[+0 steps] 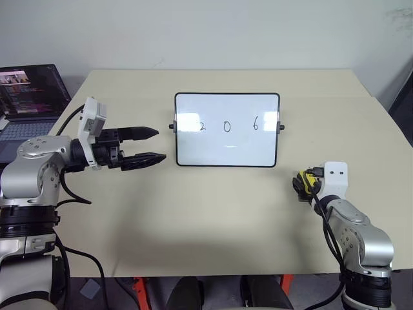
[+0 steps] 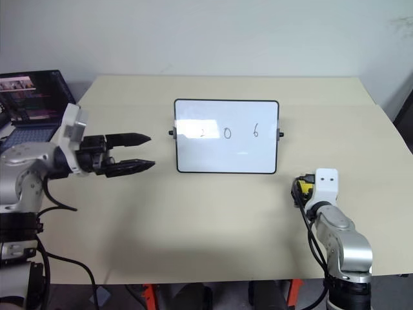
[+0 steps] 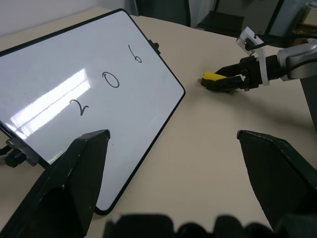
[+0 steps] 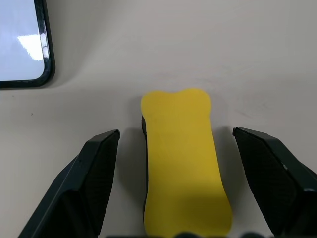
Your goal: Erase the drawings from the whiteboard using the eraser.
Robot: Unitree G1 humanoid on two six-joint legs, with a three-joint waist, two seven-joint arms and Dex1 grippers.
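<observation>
Head eyes overlook the table [image 1: 213, 213]; wrist cameras sit close, sharing the whiteboard [image 3: 59, 89].

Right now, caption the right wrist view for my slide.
Open right gripper straddling the yellow rectangular eraser on the beige table.

Glossy whiteboard [image 1: 226, 145], matt table [image 1: 193, 213]

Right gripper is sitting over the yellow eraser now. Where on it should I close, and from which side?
Close across the narrow waist of the small yellow block eraser, on its two long sides. It lies flat on the beige table, dark underside down, lengthwise between the open right gripper's black fingers, gaps either side. Probably best coming from above and behind, as now, near the middle so it stays level for wiping.
</observation>
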